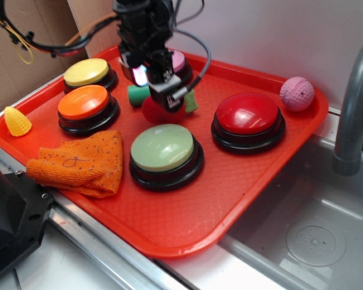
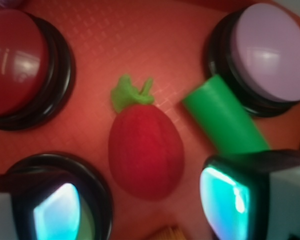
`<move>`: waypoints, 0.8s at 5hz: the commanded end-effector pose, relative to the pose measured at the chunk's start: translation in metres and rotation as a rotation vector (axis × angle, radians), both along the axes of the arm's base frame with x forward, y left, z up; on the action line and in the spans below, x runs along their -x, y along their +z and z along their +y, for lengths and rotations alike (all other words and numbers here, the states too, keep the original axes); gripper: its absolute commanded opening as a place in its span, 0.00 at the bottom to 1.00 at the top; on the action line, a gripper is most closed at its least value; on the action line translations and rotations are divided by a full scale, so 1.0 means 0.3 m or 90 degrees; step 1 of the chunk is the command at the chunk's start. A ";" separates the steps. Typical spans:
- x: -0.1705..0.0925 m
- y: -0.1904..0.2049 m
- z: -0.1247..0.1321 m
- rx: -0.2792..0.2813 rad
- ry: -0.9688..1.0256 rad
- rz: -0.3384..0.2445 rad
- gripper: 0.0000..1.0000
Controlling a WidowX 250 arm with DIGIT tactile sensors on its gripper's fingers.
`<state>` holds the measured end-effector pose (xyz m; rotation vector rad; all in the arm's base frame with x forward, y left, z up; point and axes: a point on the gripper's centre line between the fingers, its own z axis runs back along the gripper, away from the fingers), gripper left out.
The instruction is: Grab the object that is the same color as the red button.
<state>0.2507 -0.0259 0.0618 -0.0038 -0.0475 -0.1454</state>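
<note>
The object, a small matte red egg-shaped toy [image 2: 146,152] with a green leafy end, lies on the red tray [image 1: 242,199]; in the exterior view it [image 1: 154,113] is partly hidden behind my gripper. My gripper [image 2: 146,207] hangs right above it, open, its two glowing fingertips [image 2: 225,200] standing either side of the toy's near end without touching it. In the exterior view the gripper [image 1: 163,96] is low over the tray's middle. The red button [image 1: 248,115], a large glossy dome on a black base, sits to the right.
A green cylinder [image 2: 222,120] lies close beside the toy. Around it stand a pink button [image 2: 272,55], a pale green button [image 1: 164,150], an orange button [image 1: 85,104] and a yellow button [image 1: 88,72]. An orange cloth [image 1: 85,163], a pink ball [image 1: 297,93], a yellow cone [image 1: 16,121] and a sink faucet [image 1: 354,109] are nearby.
</note>
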 end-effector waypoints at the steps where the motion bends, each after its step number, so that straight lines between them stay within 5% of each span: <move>1: -0.038 -0.039 0.017 -0.013 0.025 0.002 1.00; 3: -0.045 -0.061 0.014 -0.021 0.033 0.011 1.00; 4: -0.047 -0.064 0.020 -0.020 0.049 0.010 0.40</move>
